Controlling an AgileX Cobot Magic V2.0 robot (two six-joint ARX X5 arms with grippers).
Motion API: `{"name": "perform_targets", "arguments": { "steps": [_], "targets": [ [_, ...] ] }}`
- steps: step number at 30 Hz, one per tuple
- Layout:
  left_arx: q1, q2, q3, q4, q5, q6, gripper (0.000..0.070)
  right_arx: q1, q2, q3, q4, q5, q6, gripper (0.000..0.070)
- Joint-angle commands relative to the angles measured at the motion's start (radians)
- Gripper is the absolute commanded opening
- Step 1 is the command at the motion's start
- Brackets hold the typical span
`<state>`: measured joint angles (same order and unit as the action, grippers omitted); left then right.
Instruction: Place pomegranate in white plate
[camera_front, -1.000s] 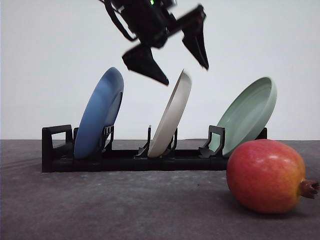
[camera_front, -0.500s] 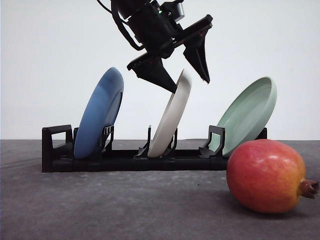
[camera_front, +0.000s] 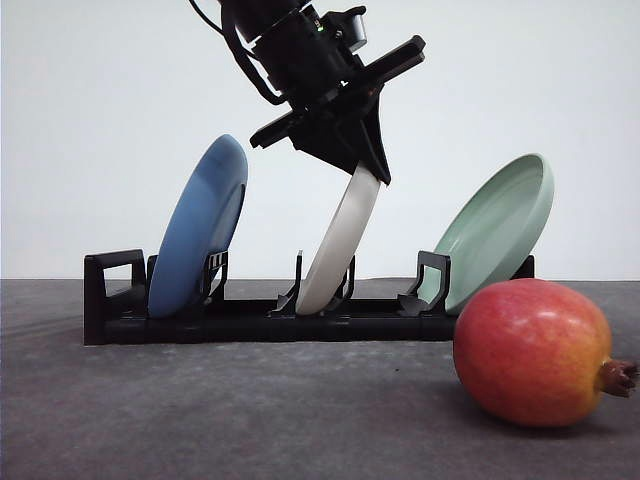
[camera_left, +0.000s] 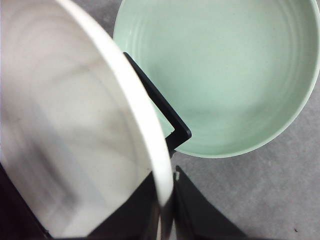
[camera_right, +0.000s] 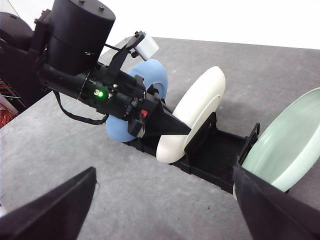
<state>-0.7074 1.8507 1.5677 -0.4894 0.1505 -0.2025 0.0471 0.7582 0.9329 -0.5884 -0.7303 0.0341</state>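
Note:
The pomegranate (camera_front: 530, 350), red with yellow patches, lies on the grey table at the front right, its crown pointing right. The white plate (camera_front: 343, 240) stands tilted in the middle slot of a black rack (camera_front: 250, 320). My left gripper (camera_front: 368, 168) has come down from above and is shut on the plate's top rim. In the left wrist view the white plate (camera_left: 75, 125) has its rim pinched between the fingers (camera_left: 200, 217). My right gripper (camera_right: 164, 175) hangs open above the table, well short of the rack, looking at the white plate (camera_right: 192, 115).
A blue plate (camera_front: 200, 230) leans in the rack's left slot and a pale green plate (camera_front: 500, 230) in its right slot, close behind the pomegranate. Bare grey table (camera_front: 250, 410) lies in front of the rack. The left arm (camera_right: 90, 75) reaches over the blue plate.
The left gripper has come down onto the white plate's top rim, and its fingers have gone from wide open to shut on it. Pomegranate and plates have not moved.

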Motion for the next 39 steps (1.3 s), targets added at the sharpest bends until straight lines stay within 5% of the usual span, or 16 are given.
{"name": "perform_targets", "arguments": {
  "steps": [1,17,25,34,39],
  "targets": [
    [-0.011,0.026,0.031,-0.002,0.004,-0.005,0.0,0.003,0.006,0.019,0.003,-0.002,0.01,0.0552],
    [-0.092,-0.134,0.128,-0.101,0.004,0.002,0.0,0.003,0.006,0.019,-0.012,0.024,0.01,0.0551],
    [-0.222,-0.308,0.128,-0.319,-0.008,0.083,0.0002,0.003,0.006,0.019,-0.023,0.023,0.031,0.0551],
    [-0.453,-0.371,0.123,-0.593,-0.245,0.113,0.0003,0.003,0.005,0.019,-0.025,0.023,0.038,0.0551],
    [-0.551,-0.371,0.039,-0.624,-0.36,0.096,0.0002,0.003,0.005,0.019,-0.033,0.023,0.038,0.0551]
  ]
}}
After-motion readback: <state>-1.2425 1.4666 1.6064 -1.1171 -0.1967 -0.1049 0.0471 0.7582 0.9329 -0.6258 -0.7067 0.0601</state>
